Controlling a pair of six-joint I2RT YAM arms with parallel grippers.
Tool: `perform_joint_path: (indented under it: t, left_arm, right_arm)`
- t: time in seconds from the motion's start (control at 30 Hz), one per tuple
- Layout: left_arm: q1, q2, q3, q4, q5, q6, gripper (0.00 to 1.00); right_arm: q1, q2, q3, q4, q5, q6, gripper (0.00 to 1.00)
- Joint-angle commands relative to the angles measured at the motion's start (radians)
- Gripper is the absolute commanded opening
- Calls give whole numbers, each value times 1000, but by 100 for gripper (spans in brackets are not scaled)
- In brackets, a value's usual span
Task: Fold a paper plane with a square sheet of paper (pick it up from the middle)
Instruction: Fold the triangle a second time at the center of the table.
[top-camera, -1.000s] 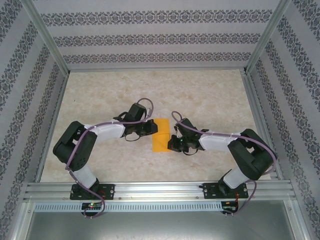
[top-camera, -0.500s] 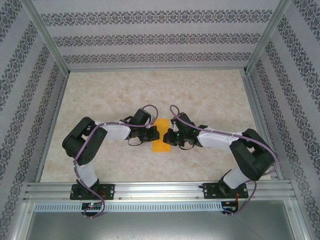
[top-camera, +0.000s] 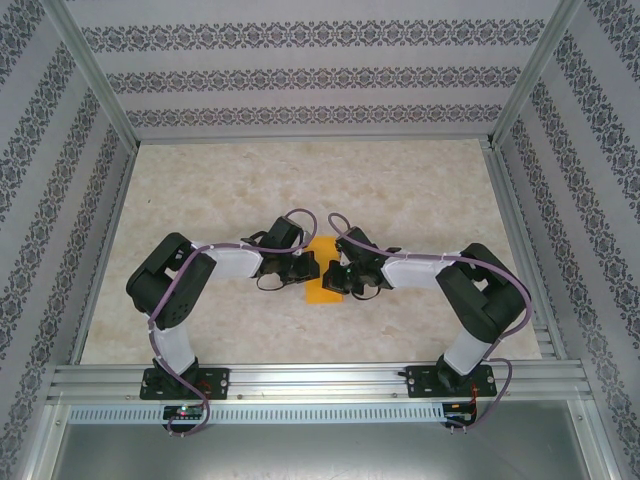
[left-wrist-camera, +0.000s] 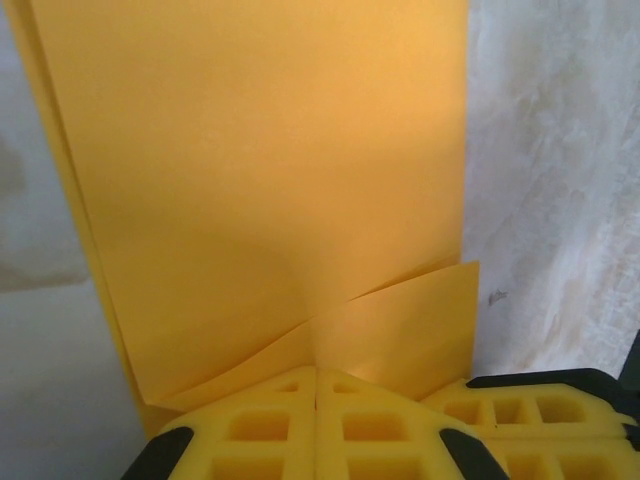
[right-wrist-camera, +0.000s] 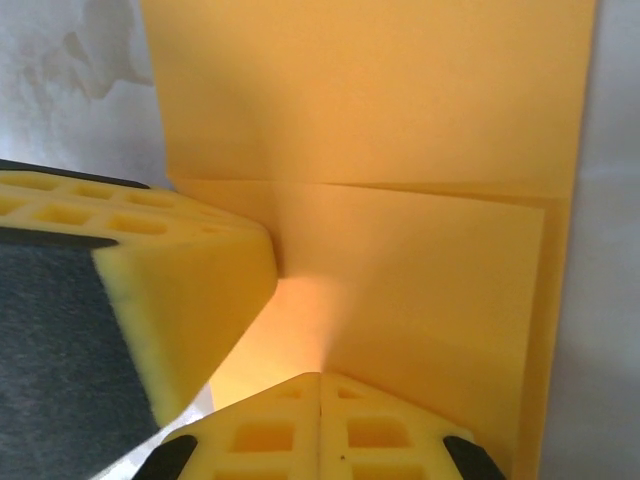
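The orange sheet of paper (top-camera: 321, 293) is folded into a narrow strip in the middle of the table, between my two grippers. My left gripper (top-camera: 311, 268) presses in from the left and my right gripper (top-camera: 335, 276) from the right, nearly touching. In the left wrist view the paper (left-wrist-camera: 270, 170) rises in front of the camera, its folded layers meeting at my left gripper (left-wrist-camera: 317, 372), which is shut on it. In the right wrist view the paper (right-wrist-camera: 400, 130) shows a crosswise crease, and my right gripper (right-wrist-camera: 320, 378) is shut on its near edge. The left gripper's yellow finger (right-wrist-camera: 170, 280) sits beside it.
The beige marbled tabletop (top-camera: 300, 180) is ringed by an aluminium frame (top-camera: 310, 380) and patterned walls. The right gripper's finger (left-wrist-camera: 545, 405) shows at the lower right of the left wrist view. Both arms' elbows bend outward towards the table's sides.
Both grippers have closed in on each other over the paper. The paper has stayed a narrow strip. The right arm has shifted left, its elbow swinging in.
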Motion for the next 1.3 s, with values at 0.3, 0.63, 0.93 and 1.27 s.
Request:
perform_joint_path:
  t: [0.3,0.63,0.93,1.27]
  left_arm:
    - [2,50,5,-156,-127,13,7]
    - [1,-3,20,-127,-98,25,11]
    - [0,-121,52,-100,-101,-29,37]
    - [0,-207,-69,-11,-98,-88,48]
  right_arm:
    - [-7,-142,-280,45,4,6,0]
    - [-46,-416,-275,-92,82,-9,6]
    - [-151,-394,-138,-39,122,-65,47]
    - [-152,-128,-54,168,-71,-143,43]
